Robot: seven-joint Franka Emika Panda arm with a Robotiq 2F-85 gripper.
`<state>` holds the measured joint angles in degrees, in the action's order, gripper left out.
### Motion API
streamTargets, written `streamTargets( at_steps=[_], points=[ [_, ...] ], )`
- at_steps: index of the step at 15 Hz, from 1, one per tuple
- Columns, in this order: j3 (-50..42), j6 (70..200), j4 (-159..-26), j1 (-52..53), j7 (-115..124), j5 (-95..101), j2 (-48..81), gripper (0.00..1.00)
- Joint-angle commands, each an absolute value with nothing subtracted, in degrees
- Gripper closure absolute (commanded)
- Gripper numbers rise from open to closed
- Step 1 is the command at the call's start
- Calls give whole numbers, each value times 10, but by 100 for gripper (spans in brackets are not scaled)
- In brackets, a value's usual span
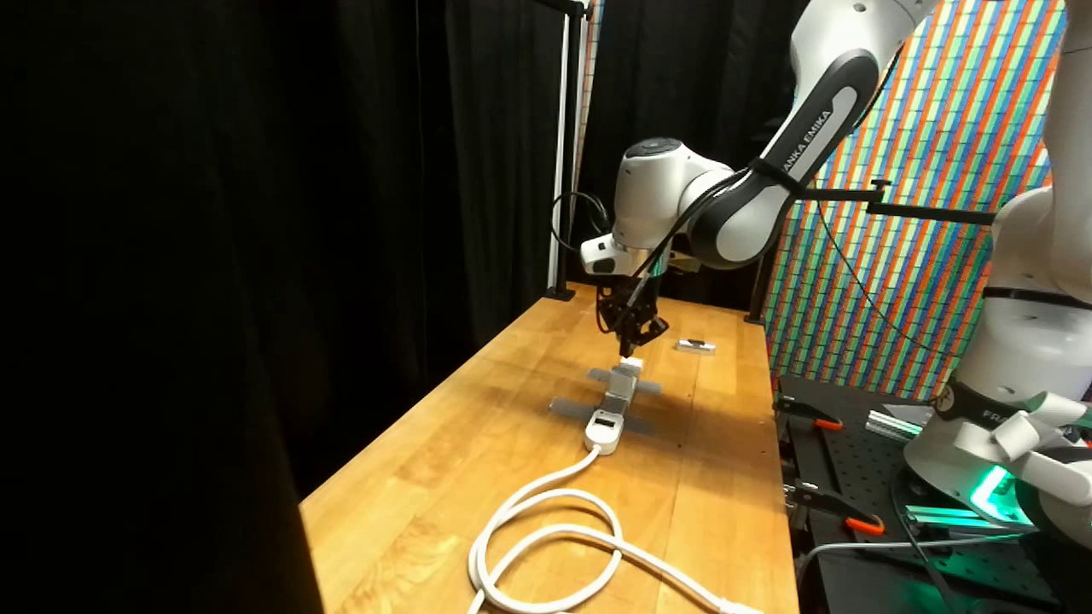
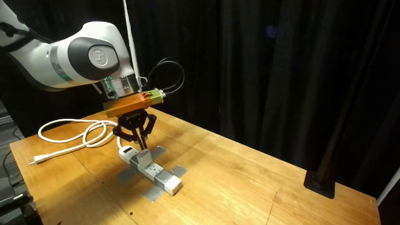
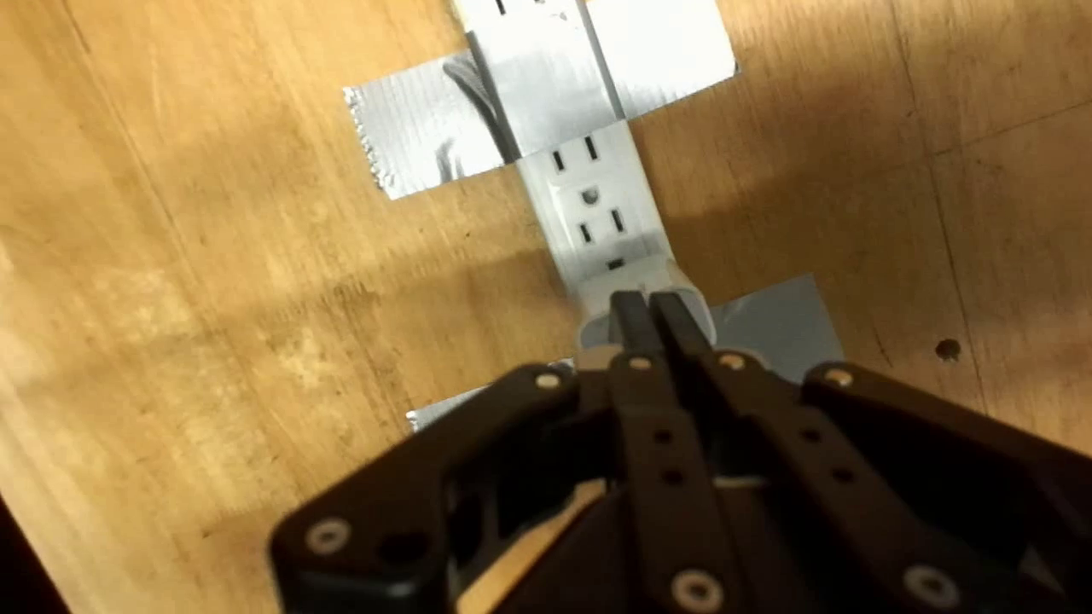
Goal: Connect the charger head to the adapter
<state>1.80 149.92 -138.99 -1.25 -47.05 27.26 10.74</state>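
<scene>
Far left in an exterior view, I saw the plug [image 2: 40, 158] lying near an edge of the table [image 2: 225, 187], its cable [image 2: 73, 120] looped beside it and running into the adapter [image 2: 173, 184] at the display [image 2: 127, 150] end. Next, I had the gripper [image 2: 143, 148] pointing down, its fingers all but together, a slit between them and nothing that I could see in their hold. The charger [image 2: 144, 160] stood on the adapter right under the tips, just beside a band of tape [image 2: 158, 152]; whether the tips touched it I couldn't tell. Beyond came bare sockets [image 2: 154, 168], more tape and, well apart, a black base [image 2: 319, 185].
</scene>
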Motion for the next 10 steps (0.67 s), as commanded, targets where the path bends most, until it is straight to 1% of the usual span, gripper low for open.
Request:
streamTargets(
  at_steps=[1, 10],
  points=[
    [25, 1517, -1369, -26, -541, 234, 128, 93],
    [45, 1532, -1342, -54, -674, 125, 190, 92]
  ],
)
